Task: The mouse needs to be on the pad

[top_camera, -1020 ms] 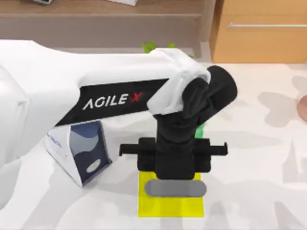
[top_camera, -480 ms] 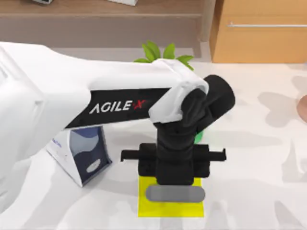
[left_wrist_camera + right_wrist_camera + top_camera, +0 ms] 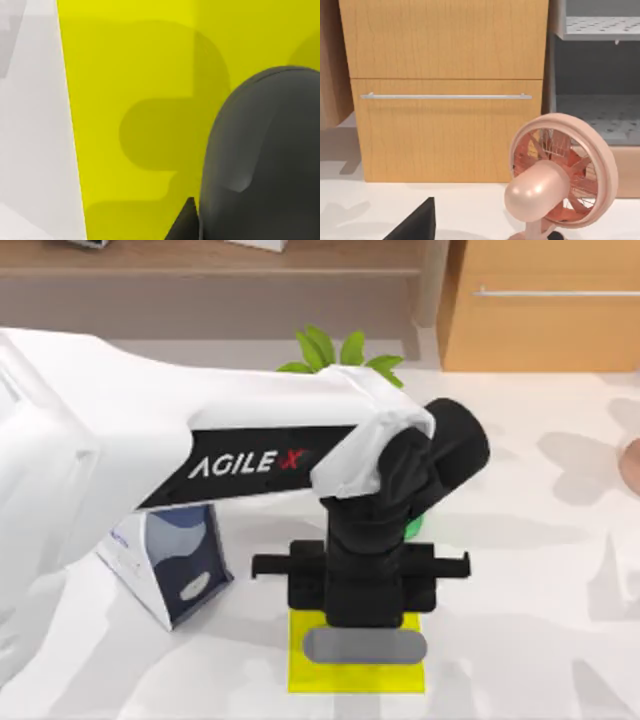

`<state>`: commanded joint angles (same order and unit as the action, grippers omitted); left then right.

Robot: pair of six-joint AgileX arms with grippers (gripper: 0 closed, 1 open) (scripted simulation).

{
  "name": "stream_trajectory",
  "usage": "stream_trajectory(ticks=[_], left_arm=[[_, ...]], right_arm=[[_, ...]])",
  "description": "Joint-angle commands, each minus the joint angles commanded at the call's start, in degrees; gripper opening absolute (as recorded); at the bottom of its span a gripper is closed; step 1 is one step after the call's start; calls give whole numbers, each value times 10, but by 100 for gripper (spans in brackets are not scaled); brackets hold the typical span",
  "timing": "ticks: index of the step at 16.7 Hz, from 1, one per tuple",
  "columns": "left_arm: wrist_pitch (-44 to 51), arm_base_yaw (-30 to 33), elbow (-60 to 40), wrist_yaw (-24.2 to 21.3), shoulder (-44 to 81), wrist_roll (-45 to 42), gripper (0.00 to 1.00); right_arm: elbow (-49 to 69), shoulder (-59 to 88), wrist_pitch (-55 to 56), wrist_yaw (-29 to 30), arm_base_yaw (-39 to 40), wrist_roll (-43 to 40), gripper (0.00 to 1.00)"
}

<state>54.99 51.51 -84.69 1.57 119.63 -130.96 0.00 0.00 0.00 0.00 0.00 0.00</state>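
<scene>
Left pincer [image 3: 362,645] low over the pad [image 3: 310,672] — mouse [image 3: 265,160] right beneath it.

From above, the left AgileX arm reaches in from nine o'clock and points its pincer straight down at the yellow pad near the six o'clock edge of the surface [image 3: 540,580]. In the left wrist view the dark grey mouse lies against the yellow pad, close under the camera; whether the pincer is apart or clamped on it I cannot tell. A white-and-navy paper bag [image 3: 170,560] stands at about nine o'clock from the pad, apart from it. A green plant [image 3: 414,523] peeks out behind the wrist at twelve o'clock. The right wrist view faces a wooden cabinet [image 3: 445,90] and a pink fan [image 3: 560,175] — a dark edge of the right pincer [image 3: 412,225] shows there.
</scene>
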Motion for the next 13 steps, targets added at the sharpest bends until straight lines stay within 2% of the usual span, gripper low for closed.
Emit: stream_trajectory(ticks=[9, 13], left_arm=[[0, 0, 0, 0, 0, 0, 98], [0, 0, 0, 0, 0, 0, 100]], right_arm=[[0, 0, 0, 0, 0, 0, 100], [0, 0, 0, 0, 0, 0, 100]])
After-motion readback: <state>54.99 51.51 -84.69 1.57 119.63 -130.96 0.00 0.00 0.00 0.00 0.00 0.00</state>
